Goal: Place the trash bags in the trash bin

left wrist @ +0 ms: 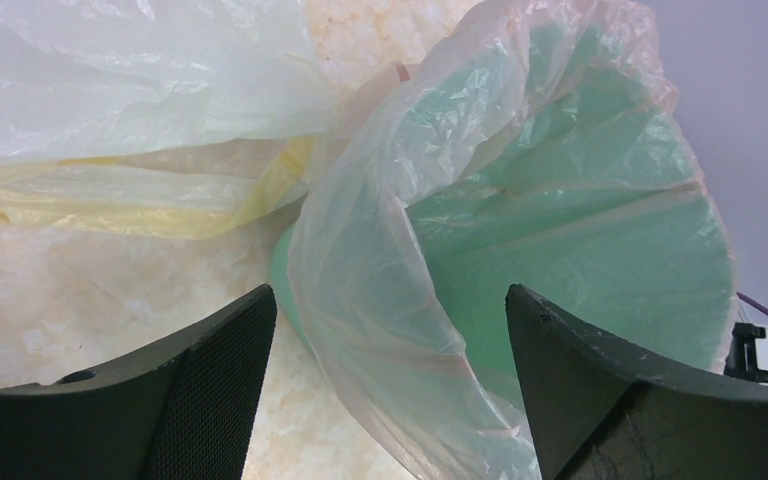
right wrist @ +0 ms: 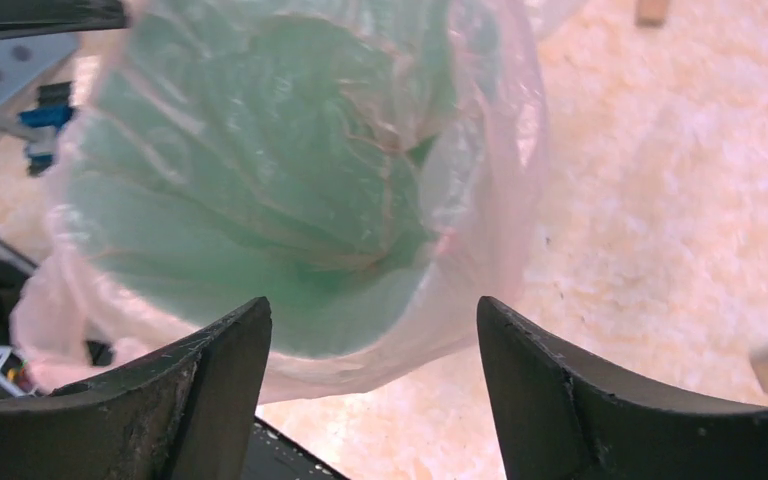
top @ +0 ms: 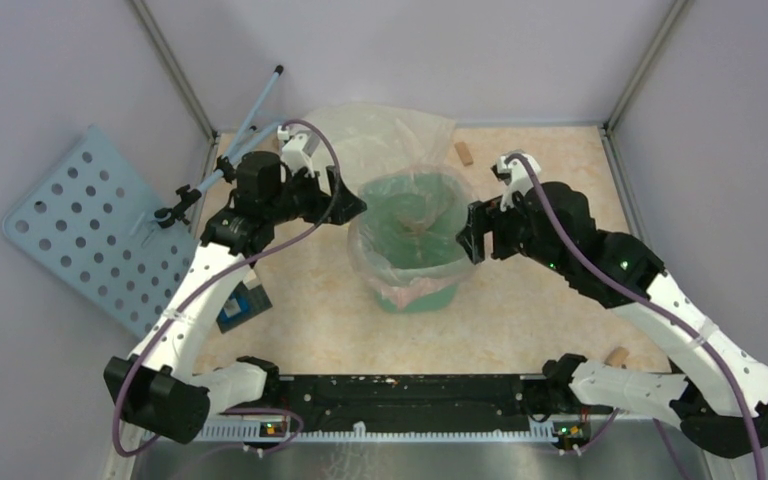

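Pink bag (top: 375,258): centre of the top view, sitting inside the green bin (top: 422,298). Its mouth is folded outward over the rim, so it lines the bin instead of slumping in.
Left claw (top: 357,208): at the bin's left rim, fingers (left wrist: 200,400) spread apart. The bag's edge sits between them, but nothing is clamped.
Right claw (top: 468,240): at the right rim, fingers (right wrist: 200,400) also wide apart, holding nothing.
Opposite sides: probably because one claw per side suits stretching the mouth evenly.
Yellow bag (top: 385,125): upper centre, crumpled on the table (top: 560,200) behind the bin and touching it.
Progress: looks nearly done. The fold looks loose and uneven.
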